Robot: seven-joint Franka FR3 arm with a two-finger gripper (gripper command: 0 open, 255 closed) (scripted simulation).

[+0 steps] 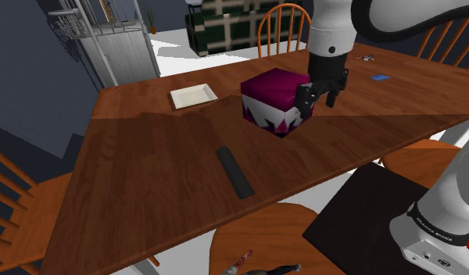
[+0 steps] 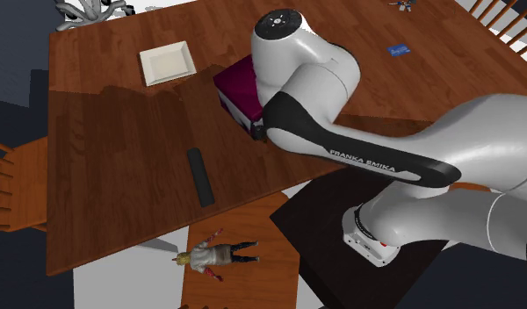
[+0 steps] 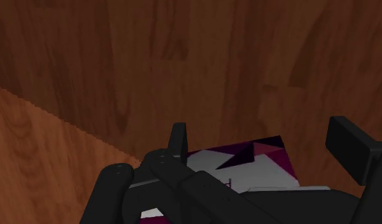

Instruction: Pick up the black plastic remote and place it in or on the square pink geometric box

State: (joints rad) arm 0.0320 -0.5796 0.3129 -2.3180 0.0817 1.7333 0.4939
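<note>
The black remote [image 1: 234, 172] [image 2: 200, 176] lies flat on the wooden table [image 1: 147, 156], near its front edge and apart from everything else. The square box [image 1: 272, 101] [image 2: 238, 85], magenta with white and dark geometric patches, stands further back. My black gripper [image 1: 319, 101] hangs open just at the box's right side in the shoulder view, level with its top and well away from the remote. In the wrist view the fingers [image 3: 355, 149] stand wide apart with nothing clasped, and a corner of the box [image 3: 247, 162] shows below them. In the second exterior view the arm hides the hand.
A shallow white tray [image 1: 192, 96] [image 2: 167, 64] lies on the table behind and left of the box. A small blue item [image 1: 379, 77] [image 2: 397, 50] sits at the far right. Orange wooden chairs [image 1: 284, 23] ring the table. A doll-like figure [image 2: 213, 255] lies on a chair seat.
</note>
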